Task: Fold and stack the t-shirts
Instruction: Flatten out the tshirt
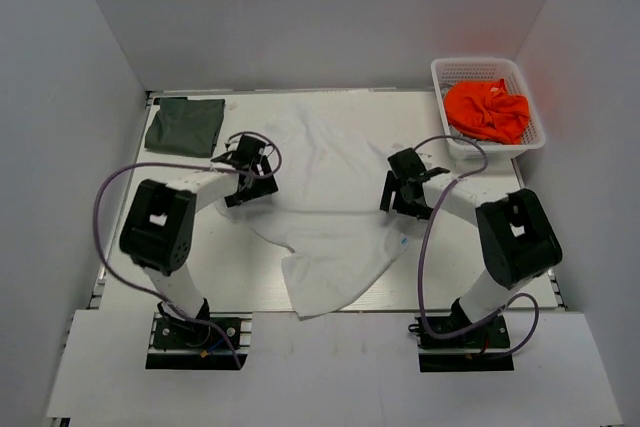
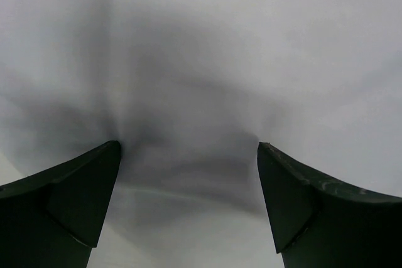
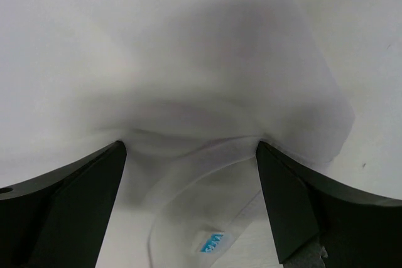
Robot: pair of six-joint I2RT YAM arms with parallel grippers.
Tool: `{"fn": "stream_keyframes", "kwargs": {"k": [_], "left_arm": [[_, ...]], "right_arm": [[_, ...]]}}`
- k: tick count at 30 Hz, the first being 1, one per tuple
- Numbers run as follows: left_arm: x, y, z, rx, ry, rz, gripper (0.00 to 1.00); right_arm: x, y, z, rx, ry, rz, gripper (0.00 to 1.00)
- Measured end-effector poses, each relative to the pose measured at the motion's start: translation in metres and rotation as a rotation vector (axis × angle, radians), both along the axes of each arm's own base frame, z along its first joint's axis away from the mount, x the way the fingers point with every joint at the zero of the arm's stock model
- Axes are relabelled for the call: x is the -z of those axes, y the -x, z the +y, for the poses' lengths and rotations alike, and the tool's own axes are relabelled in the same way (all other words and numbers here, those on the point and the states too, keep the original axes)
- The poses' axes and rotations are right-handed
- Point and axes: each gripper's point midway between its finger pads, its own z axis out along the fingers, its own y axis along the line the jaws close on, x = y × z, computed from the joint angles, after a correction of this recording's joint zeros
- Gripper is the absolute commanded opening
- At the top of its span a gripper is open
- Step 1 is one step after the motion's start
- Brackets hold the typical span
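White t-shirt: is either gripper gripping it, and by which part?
Nothing is held: the left gripper and right gripper are both open over the white t-shirt.

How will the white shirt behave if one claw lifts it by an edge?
Probably floppy: the white shirt lies rumpled, with creases across it. It would likely drape and drag rather than hold shape, since it sprawls over much of the table. Its hem by the blue tag looks thin, so likely light.
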Motion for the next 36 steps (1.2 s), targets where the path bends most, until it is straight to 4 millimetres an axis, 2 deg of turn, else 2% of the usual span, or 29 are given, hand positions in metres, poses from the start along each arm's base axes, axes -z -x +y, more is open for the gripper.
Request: {"fn": "stream_keyframes", "kwargs": {"k": [3,5,7,9,11,14,16,18,20,23,25,27,30,33,34,36], "left_arm": [[-0.004,0.049,-0.015,0.068,0.119,0.019,1.0],[-0.009,0.078,-0.03,0.13,0.208,0.04,1.0],[-0.019,0.098,-0.043,0.182,0.271,0.049,1.0],[-0.035,0.106,-0.053,0.221,0.313,0.022,1.0],[-0.058,0.107,-0.052,0.22,0.326,-0.04,1.0],[-0.084,0.107,-0.033,0.123,0.292,-0.111,1.0],[-0.091,0.11,-0.015,0.023,0.257,-0.13,1.0],[-0.09,0.113,0.003,-0.075,0.211,-0.133,1.0],[-0.082,0.118,0.02,-0.162,0.161,-0.122,1.0],[-0.064,0.128,0.043,-0.278,0.083,-0.086,1.0],[-0.053,0.13,0.055,-0.332,0.039,-0.067,0.93],[-0.042,0.131,0.065,-0.377,0.008,-0.055,0.87],[-0.027,0.131,0.076,-0.419,-0.028,-0.033,0.74],[-0.013,0.125,0.08,-0.435,-0.044,-0.017,0.62],[-0.009,0.123,0.08,-0.435,-0.045,-0.012,0.55],[-0.001,0.117,0.079,-0.426,-0.041,-0.005,0.49]], "right_arm": [[-0.001,-0.025,-0.012,0.048,0.005,-0.002,0.9],[-0.001,-0.049,-0.021,0.078,0.009,-0.015,0.9],[-0.002,-0.07,-0.031,0.1,0.011,-0.024,0.9],[-0.003,-0.094,-0.039,0.105,0.009,-0.035,0.9],[-0.005,-0.112,-0.045,0.093,0.006,-0.051,0.9],[-0.009,-0.12,-0.05,0.065,0.005,-0.061,0.9],[-0.017,-0.118,-0.047,0.027,0.004,-0.069,0.9],[-0.035,-0.109,-0.038,-0.025,-0.005,-0.103,0.9],[-0.061,-0.094,-0.025,-0.083,-0.027,-0.162,0.9],[-0.092,-0.059,0.0,-0.176,-0.087,-0.238,0.9],[-0.097,-0.031,0.018,-0.25,-0.128,-0.251,0.9],[-0.088,-0.006,0.033,-0.312,-0.157,-0.22,0.9],[-0.057,0.038,0.047,-0.391,-0.179,-0.103,0.9],[-0.031,0.077,0.045,-0.426,-0.192,0.003,0.9],[-0.026,0.087,0.044,-0.431,-0.201,0.027,0.9],[-0.017,0.105,0.043,-0.439,-0.222,0.067,0.9]]}}
